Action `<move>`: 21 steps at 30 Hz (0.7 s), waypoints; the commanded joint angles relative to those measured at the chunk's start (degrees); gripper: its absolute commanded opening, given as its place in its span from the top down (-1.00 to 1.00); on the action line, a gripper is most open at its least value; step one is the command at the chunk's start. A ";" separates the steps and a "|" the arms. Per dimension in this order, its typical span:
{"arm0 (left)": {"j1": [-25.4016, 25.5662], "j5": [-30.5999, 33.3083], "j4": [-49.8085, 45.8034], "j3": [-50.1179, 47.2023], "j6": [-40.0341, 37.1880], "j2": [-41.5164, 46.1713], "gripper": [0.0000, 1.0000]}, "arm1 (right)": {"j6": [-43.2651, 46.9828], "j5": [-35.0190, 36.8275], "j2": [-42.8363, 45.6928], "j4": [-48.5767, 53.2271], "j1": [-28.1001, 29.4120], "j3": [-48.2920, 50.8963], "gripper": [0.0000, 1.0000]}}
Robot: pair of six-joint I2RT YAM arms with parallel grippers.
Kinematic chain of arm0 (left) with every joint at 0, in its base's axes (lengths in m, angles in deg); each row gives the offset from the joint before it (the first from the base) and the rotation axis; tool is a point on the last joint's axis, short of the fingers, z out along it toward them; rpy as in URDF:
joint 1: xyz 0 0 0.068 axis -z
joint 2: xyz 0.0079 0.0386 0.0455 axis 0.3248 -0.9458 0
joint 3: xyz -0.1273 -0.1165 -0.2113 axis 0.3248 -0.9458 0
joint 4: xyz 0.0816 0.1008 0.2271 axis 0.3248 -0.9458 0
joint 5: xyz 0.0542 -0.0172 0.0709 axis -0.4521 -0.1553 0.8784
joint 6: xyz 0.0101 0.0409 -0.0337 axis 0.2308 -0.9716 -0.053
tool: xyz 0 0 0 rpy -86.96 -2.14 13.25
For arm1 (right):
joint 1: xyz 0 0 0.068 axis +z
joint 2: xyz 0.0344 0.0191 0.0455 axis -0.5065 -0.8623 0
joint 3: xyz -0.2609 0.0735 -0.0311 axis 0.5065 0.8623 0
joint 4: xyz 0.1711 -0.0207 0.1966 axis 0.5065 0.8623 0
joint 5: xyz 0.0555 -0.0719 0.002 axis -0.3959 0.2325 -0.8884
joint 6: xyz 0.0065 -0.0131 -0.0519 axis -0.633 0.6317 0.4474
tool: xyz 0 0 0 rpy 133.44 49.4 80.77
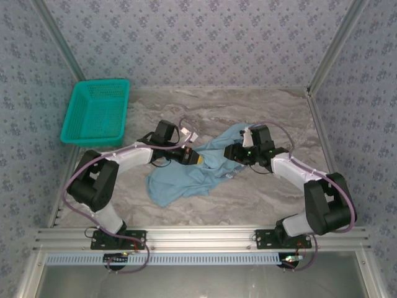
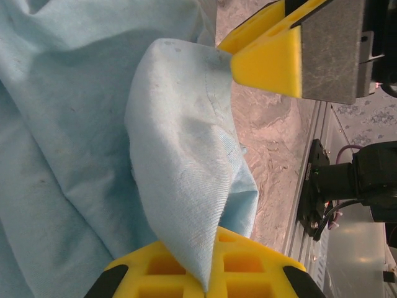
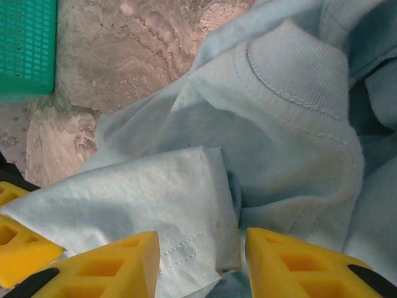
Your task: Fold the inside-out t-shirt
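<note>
Left gripper (image 2: pixel 205 282): clamped on a t-shirt (image 2: pixel 180 174) fold; pull it taut.
Right gripper (image 3: pixel 201 239): half-open astride the hem (image 3: pixel 183 248); close squarely.

Left arm (image 1: pixel 99 180), right arm (image 1: pixel 325 202): same build. Black rounded joint housings, white covers on the long links. A lilac cable (image 1: pixel 70 181) runs outside each arm in loose loops. Each foot is a flat black base plate (image 1: pixel 118 239).

Left gripper (image 1: pixel 197 156), right gripper (image 1: pixel 231 153): black bodies. Fingers (image 3: pixel 105 267) are yellow plastic, wedge-shaped, with moulded rectangular pockets and black trim at the outer corners. A grey flat plate (image 2: pixel 329 49) backs one right finger.
</note>
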 commanded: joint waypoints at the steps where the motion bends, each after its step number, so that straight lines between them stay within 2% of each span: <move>1: 0.35 -1.09 -1.12 1.67 -1.13 0.86 1.00 | 0.04 1.03 -0.95 -0.57 -0.18 -0.78 0.22; 4: 0.36 -0.74 -1.13 1.58 -1.25 1.04 1.00 | -0.44 0.39 -1.71 -1.50 -0.01 -0.40 0.43; 5: 0.39 -0.49 -1.20 1.51 -1.26 1.04 1.00 | -0.82 0.13 -1.72 -1.79 0.06 -0.35 0.53; 7: 0.34 0.85 -1.72 1.53 -1.71 0.99 1.00 | -1.97 -2.45 -1.18 -1.27 -0.22 -0.57 0.87; 9: 0.41 3.86 -2.93 1.58 -2.45 0.86 1.00 | -2.75 -4.98 1.02 -0.16 -1.99 -1.59 1.00; 11: 0.34 8.86 -3.46 1.36 -2.66 0.62 1.00 | -5.22 -8.70 4.83 -0.28 -4.67 -2.46 1.00; 14: 0.47 18.18 -3.54 1.61 -1.92 -0.25 0.95 | -12.61 -16.49 9.07 -6.72 -8.70 -1.88 1.00; 17: 0.66 22.69 -1.48 1.82 -0.96 -0.72 0.70 | -21.24 -21.26 9.88 -17.43 -9.38 -0.39 1.00; 21: 1.82 25.22 1.27 1.04 -0.37 1.45 0.29 | -30.47 -22.03 8.45 -29.49 -8.96 2.75 1.00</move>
